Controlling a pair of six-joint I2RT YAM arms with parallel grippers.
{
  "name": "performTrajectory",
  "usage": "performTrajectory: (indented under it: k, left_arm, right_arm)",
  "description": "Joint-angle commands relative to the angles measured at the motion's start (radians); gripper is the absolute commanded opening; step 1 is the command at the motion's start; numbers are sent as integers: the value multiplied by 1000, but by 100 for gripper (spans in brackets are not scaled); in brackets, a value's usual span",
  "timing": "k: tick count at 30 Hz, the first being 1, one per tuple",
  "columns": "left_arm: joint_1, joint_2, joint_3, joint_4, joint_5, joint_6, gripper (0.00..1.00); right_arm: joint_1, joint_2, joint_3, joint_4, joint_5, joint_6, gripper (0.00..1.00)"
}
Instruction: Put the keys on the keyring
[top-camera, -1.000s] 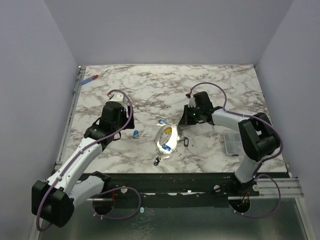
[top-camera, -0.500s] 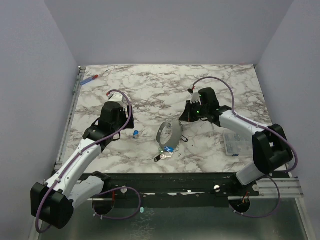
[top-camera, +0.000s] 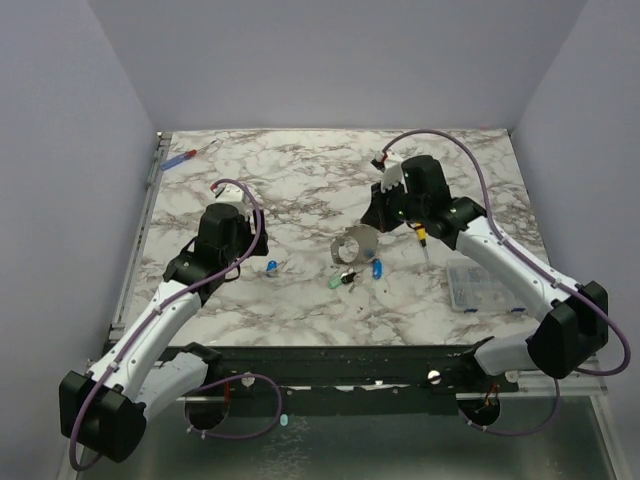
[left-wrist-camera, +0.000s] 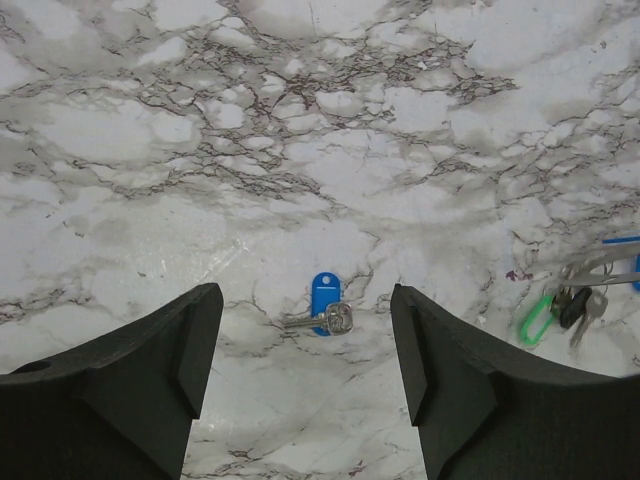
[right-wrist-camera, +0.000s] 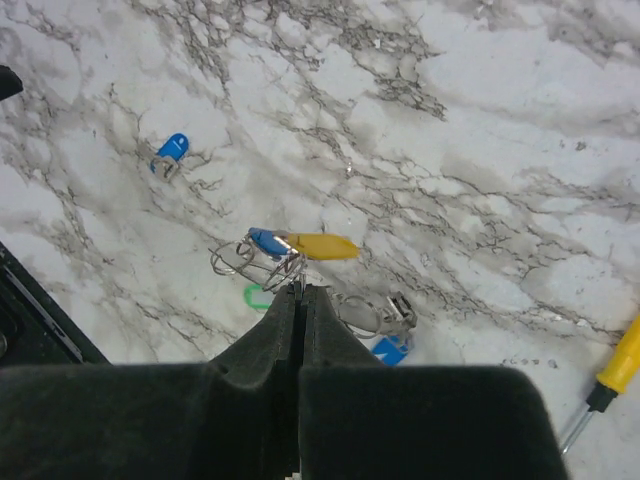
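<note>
Right claw (right-wrist-camera: 300, 292) is clamped fully shut, and as far as I can see its tips pinch the thin wire of the ring (top-camera: 352, 245) over the middle of the surface (top-camera: 300, 190). Several keys (right-wrist-camera: 320, 246) hang bunched at my tips, with yellow, blue and green tags; whether the lowest ones touch the marble I can't tell. Left claw (left-wrist-camera: 303, 297) is spread wide and holds nothing, hovering right over the one loose blue key (left-wrist-camera: 324, 300), which lies flat and well apart from the bunch.

Here's what worries me. My pinch on that wire is slim, so a jerk could let it slip and drop the lot. If the ring's open end tips down, strung keys may slide off. The loose key lies so flat that my left fingers could skid it away instead of lifting it. And bringing the two claws together, the swinging bunch could knock the key aside.
</note>
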Motion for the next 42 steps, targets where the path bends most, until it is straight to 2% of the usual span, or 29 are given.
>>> performTrajectory:
  k: [1, 7, 14, 19, 25, 28, 36, 42]
  left_arm:
    - [-1, -25, -11, 19, 30, 12, 74]
    - [-2, -41, -13, 22, 36, 14, 74]
    - [-2, -63, -15, 32, 78, 18, 74]
    - [-2, -139, -38, 94, 270, 29, 74]
    - [-3, -222, -78, 251, 577, -39, 74]
    - [-3, -231, -70, 326, 680, -89, 74]
    - [-6, -232, -67, 611, 862, -206, 73]
    - [-31, -230, -91, 846, 917, -302, 60]
  right_arm:
    - [49, -47, 92, -135, 142, -90, 1]
    - [199, -65, 120, -173, 342, -196, 1]
    - [241, -169, -84, -25, 366, -159, 1]
    - [241, -312, -181, 74, 296, -178, 1]
    - [241, -400, -139, 38, 132, -232, 1]
    - [241, -435, -117, 27, 69, -239, 1]
    - [239, -493, -59, 4, -50, -245, 1]
    - [240, -499, 0, -45, -116, -247, 1]
